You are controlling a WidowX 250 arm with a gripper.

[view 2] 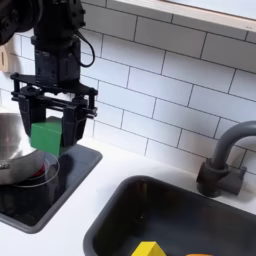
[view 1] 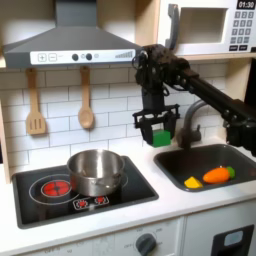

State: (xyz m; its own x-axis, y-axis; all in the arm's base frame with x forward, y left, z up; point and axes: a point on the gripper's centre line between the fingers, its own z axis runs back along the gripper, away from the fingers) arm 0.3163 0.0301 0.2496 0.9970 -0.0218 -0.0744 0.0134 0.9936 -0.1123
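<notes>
End effector (view 1: 158,128) clamped on a green block (view 2: 45,135), held in the air between steel pot (view 1: 96,171) and sink (view 1: 170,160), above the surface; grip looks best kept firm and level, clear of the faucet (view 2: 222,160).

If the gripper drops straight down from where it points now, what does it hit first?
Probably the white countertop between the stove and sink. The gripper points down, shut on the green block. Depth is unclear; the stove edge may lie beneath it.
</notes>
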